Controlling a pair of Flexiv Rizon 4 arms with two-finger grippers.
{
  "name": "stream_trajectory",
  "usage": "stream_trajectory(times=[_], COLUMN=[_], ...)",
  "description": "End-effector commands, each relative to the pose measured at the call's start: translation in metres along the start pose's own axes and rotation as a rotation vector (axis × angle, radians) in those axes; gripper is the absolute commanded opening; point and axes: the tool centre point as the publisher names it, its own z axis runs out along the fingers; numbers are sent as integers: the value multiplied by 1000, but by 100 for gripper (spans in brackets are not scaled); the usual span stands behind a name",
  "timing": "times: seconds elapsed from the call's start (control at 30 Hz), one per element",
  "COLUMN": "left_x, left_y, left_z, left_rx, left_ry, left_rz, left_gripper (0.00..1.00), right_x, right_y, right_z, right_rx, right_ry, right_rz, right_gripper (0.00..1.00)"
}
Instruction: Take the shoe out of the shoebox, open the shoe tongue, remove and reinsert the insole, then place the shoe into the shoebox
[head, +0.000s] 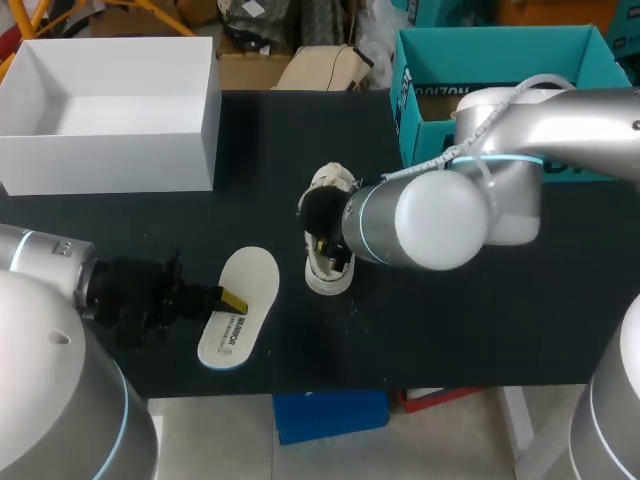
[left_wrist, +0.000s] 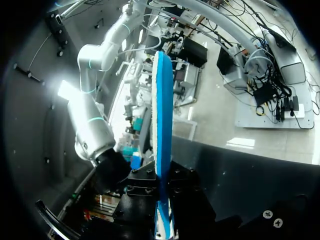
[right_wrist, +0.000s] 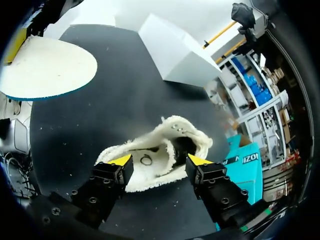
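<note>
The white shoe (head: 333, 181) lies mid-table, its fleece-lined opening (right_wrist: 145, 172) facing my right gripper (right_wrist: 160, 161). That gripper (head: 325, 245) is open just over the shoe, a yellow tip on either side of the opening. The white insole (head: 248, 285) with a blue underside hangs left of the shoe, level over the table. My left gripper (head: 232, 298) is shut on the middle of its left side. In the left wrist view the insole (left_wrist: 162, 100) stands edge-on, running out from that gripper (left_wrist: 162, 200). In the right wrist view the insole (right_wrist: 45, 67) is beyond the shoe.
An open white shoebox (head: 110, 160) stands at the back left of the black table (head: 450, 320). A teal cardboard box (head: 500, 45) stands at the back right, behind my right arm. The table's front edge runs close under the insole.
</note>
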Motion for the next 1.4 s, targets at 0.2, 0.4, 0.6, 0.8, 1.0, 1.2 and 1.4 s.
stream_trajectory(times=[0.2,0.4,0.6,0.8,1.0,1.2,1.4], left_x=[0,0,0,0,0,0,0], left_y=[-1,-1,-1,-1,-1,-1,-1], left_z=[1,1,1,1,1,1,1], left_rx=[-4,-4,-4,-4,-4,-4,-4], left_ry=[1,1,1,1,1,1,1], left_rz=[2,2,2,2,2,2,2], left_gripper=[0,0,0,0,0,0,0], right_x=[-3,-9,-12,-14,-15,-17,-19], right_y=[-1,-7,-14,-17,-19,-15,-10], right_z=[25,29,34,36,40,43,47], right_rx=[16,22,26,29,41,47,51], right_ry=[-16,-28,-38,-50,-58,-62,-64], right_rz=[-11,-8,-1,1,2,-1,-11], right_gripper=[54,56,54,58,46,45,38])
